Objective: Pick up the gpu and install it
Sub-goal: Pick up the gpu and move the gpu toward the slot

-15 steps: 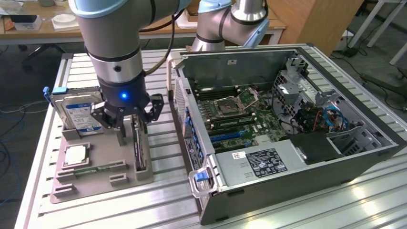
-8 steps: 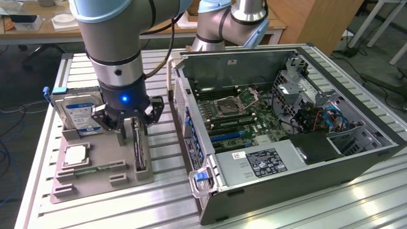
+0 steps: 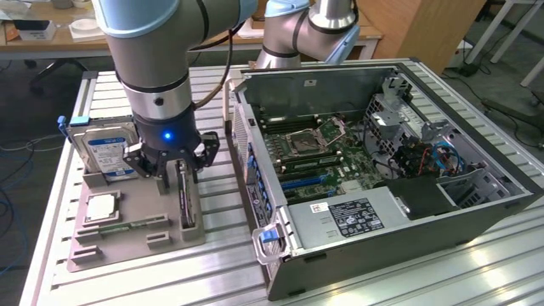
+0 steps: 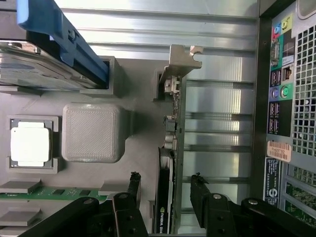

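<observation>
We see the tool (image 3: 180,168) spread wide, fingers (image 4: 133,183) either side of the gpu (image 3: 187,203), which stands on edge in the grey tray (image 3: 127,247) beside the open computer case (image 3: 383,210); its lettering reads NVIDIA.

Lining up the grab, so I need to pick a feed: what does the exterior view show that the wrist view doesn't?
Exterior view adds the arm and the open computer case's inside, motherboard included. Wrist view adds the case's rear ports and the gaps between the fingers and the graphics card. Shared: that card on edge in the grey tray, the open gripper straddling it, the hard drive, the processor chip.
</observation>
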`<state>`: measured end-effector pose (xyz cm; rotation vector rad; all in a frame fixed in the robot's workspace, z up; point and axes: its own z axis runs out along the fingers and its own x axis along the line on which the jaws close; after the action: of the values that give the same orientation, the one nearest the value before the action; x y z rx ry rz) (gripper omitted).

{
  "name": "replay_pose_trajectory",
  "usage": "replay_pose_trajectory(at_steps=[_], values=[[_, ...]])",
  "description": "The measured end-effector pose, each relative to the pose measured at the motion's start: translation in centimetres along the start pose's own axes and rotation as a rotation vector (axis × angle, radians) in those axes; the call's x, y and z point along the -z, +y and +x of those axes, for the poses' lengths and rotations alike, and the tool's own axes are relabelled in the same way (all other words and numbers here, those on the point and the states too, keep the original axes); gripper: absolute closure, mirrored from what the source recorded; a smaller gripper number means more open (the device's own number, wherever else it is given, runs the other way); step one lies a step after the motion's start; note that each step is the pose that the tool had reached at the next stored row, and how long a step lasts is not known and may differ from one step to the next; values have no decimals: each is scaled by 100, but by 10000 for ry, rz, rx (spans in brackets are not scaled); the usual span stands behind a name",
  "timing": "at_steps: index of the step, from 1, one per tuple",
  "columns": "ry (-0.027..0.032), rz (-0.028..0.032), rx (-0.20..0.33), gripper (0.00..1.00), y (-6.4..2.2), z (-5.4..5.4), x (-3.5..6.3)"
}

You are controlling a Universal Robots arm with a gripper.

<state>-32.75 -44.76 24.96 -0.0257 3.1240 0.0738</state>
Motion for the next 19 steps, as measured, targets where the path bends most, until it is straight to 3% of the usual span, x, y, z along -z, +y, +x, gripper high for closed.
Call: replay_pose_trajectory(at_steps=[19], values=[[0, -3, 0, 47, -8, 1, -124]])
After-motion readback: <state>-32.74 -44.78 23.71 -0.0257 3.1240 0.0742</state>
